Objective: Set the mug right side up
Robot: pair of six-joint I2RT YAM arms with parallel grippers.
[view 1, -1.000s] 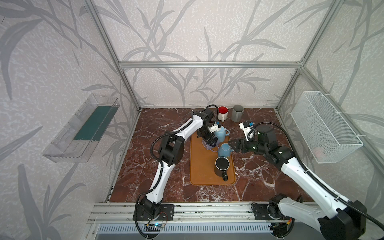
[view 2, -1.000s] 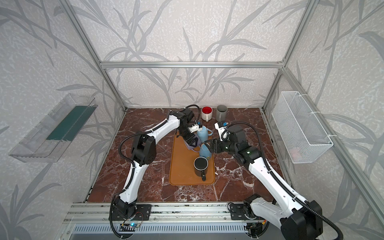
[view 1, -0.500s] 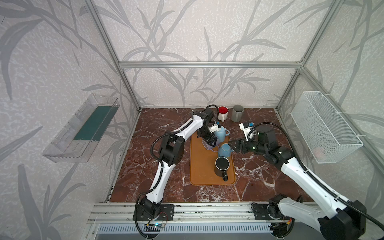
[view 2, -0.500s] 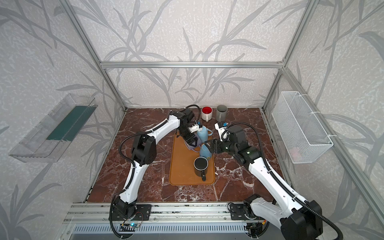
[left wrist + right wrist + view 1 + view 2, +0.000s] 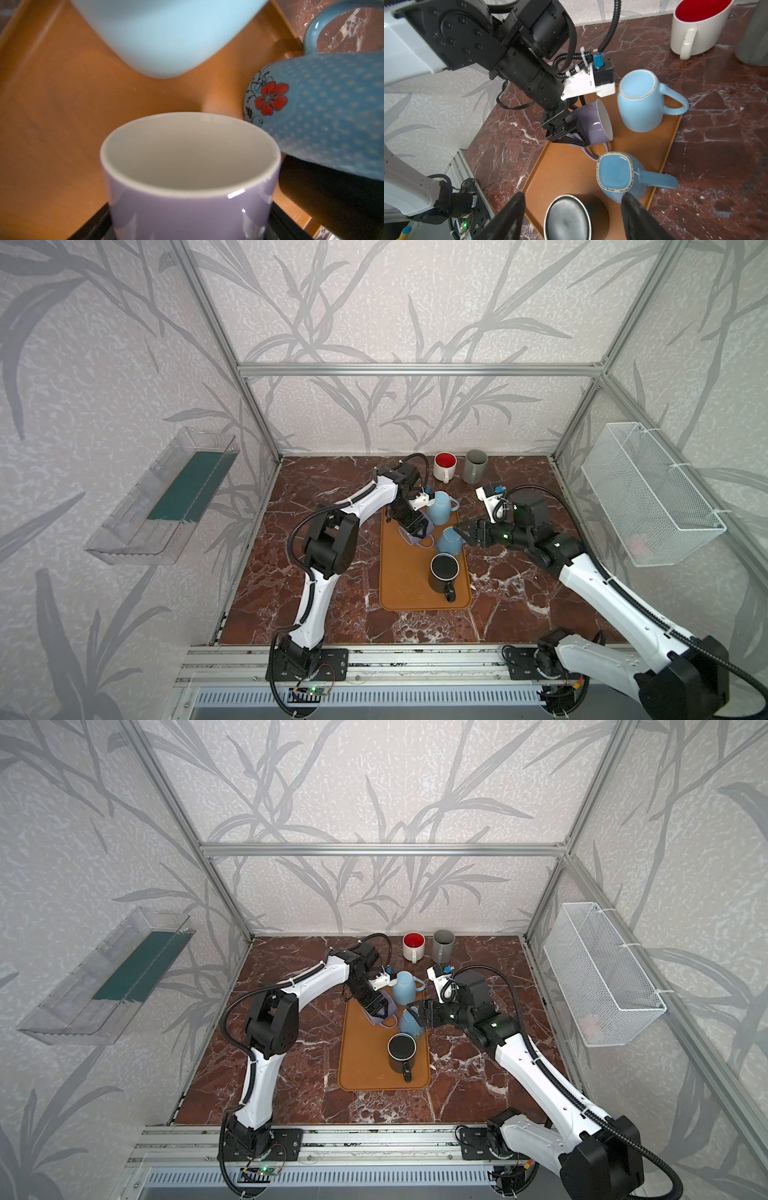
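Top views, tray: orange tray lies lengthwise in the middle of the marble worktop
Top views, task mug: purple mug is over the tray's far left part, tipped on its side, just beside the light blue mug at the tray's far edge
Top views, left gripper: clamped across the purple mug's body
Top views, right gripper: at the tray's right edge, just beside the dotted blue mug, jaws apart and empty
Top views, others: black mug sits nearer on the tray; red-lined white mug and grey mug stand by the worktop's far edge
Left wrist, task mug: purple mug sits between the black fingers, white mouth facing the camera, over the tray
Right wrist, left gripper: fingers pinch the purple mug, handle underneath; whether the handle touches the tray I cannot tell
Right wrist, right gripper: fingers spread wide with nothing between them, above the black mug
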